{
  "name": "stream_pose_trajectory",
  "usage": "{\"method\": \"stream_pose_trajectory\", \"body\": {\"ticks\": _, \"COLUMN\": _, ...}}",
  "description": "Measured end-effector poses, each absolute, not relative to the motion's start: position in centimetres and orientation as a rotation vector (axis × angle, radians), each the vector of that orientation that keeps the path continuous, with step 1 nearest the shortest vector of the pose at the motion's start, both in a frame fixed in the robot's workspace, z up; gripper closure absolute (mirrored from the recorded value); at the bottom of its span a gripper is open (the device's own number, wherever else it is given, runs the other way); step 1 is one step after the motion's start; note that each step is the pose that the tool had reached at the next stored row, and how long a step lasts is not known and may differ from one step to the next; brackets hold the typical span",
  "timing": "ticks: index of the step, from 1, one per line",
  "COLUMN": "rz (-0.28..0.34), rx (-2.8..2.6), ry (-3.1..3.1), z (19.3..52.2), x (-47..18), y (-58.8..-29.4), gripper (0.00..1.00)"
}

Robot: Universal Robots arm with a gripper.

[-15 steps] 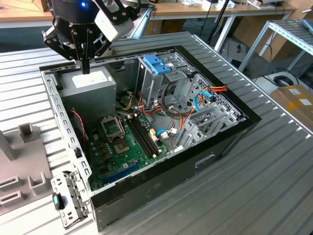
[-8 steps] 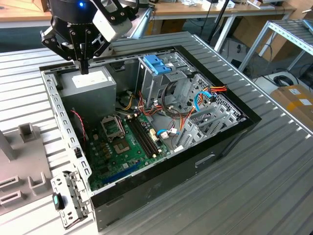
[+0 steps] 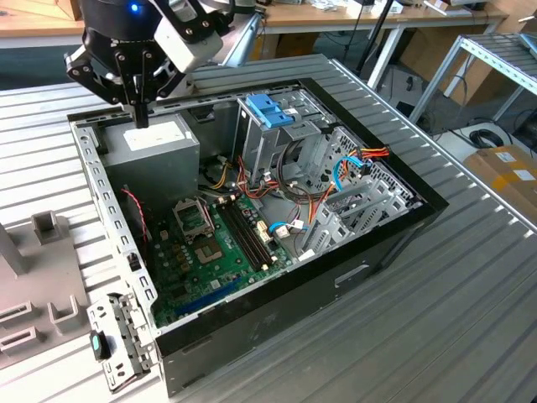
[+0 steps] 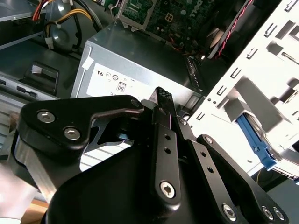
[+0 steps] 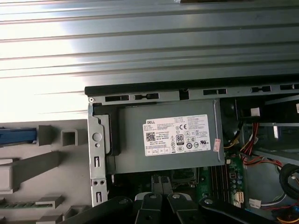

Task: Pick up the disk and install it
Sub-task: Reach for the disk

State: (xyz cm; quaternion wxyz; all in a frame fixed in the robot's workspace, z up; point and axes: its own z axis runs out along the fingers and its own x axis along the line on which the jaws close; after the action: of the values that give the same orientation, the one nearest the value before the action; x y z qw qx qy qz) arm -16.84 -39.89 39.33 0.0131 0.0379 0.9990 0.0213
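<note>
My claw (image 3: 141, 116) is clenched, its black fingers pressed together with nothing between them. It hangs tips-down just over the large grey power-supply box with a white label (image 3: 155, 143), which fills one corner of the open black computer case (image 3: 377, 243). The disk (image 5: 17, 136) is not in my grip. In both wrist views I make out little more of it than a bright blue plastic rail. It lies outside the case, past the perforated silver metal wall (image 3: 109, 218), on the pale grey moulded holder (image 3: 38, 277) at the exterior view's left, well apart from my claw. Inside the case, beyond the power supply, lies the green motherboard (image 3: 218, 243). Past that stands the bare metal drive cage topped by a blue plastic latch (image 3: 270, 109), with red, orange and blue cables (image 3: 361, 159) beside it. The case rests on a ribbed grey metal worktop (image 3: 470, 319). Farther off are wooden benches (image 3: 336, 17) and a brown cardboard box (image 3: 512, 172).
</note>
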Motion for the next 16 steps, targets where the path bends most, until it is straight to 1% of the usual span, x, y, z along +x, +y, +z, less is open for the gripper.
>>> {"method": "stream_pose_trajectory", "body": {"ticks": 16, "rz": 0.066, "rx": 0.118, "ry": 3.112, "z": 39.33, "x": -17.49, "y": -39.89, "gripper": 0.89}}
